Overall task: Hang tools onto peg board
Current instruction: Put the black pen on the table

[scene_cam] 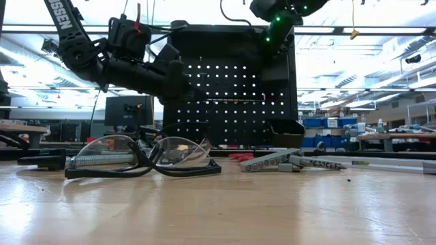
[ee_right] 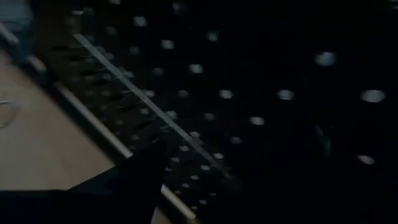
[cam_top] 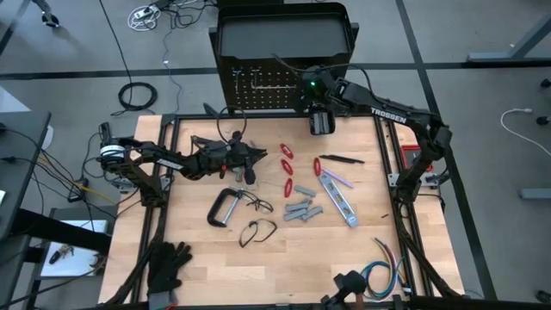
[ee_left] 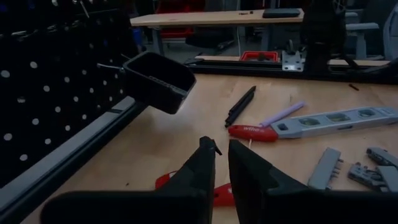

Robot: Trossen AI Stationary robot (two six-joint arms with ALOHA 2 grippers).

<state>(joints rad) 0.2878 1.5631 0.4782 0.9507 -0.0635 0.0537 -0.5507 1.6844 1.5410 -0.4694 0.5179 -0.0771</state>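
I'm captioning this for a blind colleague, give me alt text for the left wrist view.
The left gripper, fingers nearly shut and empty, hangs over a wooden table beside the black peg board and its small black bin. Ahead lie a red-handled screwdriver, a silver level and grey metal pieces.

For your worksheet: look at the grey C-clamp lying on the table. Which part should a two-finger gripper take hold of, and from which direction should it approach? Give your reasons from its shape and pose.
Probably the straight spine of the C-clamp, approached from above. The clamp lies flat on the table, so its frame is a narrow bar that fingers could straddle, while the threaded screw looks rounder and likelier to slip. The safety glasses lie close to its open side, so grip the side facing away from them.
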